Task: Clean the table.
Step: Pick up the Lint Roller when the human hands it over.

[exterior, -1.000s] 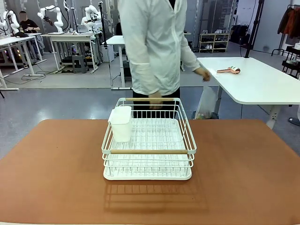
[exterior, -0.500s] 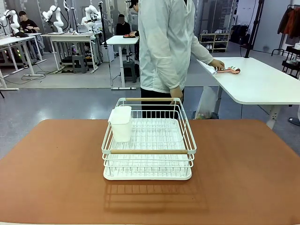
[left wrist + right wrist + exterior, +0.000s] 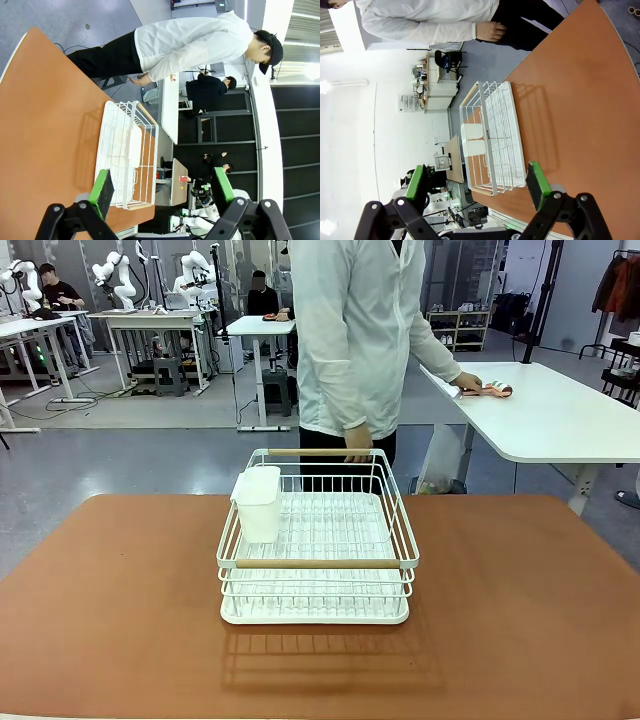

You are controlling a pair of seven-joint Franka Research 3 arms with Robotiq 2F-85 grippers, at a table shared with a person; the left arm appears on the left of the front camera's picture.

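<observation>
The table (image 3: 520,590) is seen with a smooth, faintly glossy reddish-brown top. It is judged heavy and rigid, a surface to be wiped rather than gripped, and little friction is expected in wiping it. A white wire dish rack (image 3: 318,563) is set midway between the table's left and right edges, toward its far edge, with a white caddy (image 3: 259,502) at the rack's far left corner. The rack is judged light and slightly springy, best taken by a wooden handle bar (image 3: 320,452). The left gripper (image 3: 163,184) and the right gripper (image 3: 476,181) are held above the table, fingers spread wide with nothing between them. Beyond the far edge a person (image 3: 355,330) is seen, one hand (image 3: 466,380) placed at a reddish object (image 3: 495,390) on a white side table (image 3: 560,430).
</observation>
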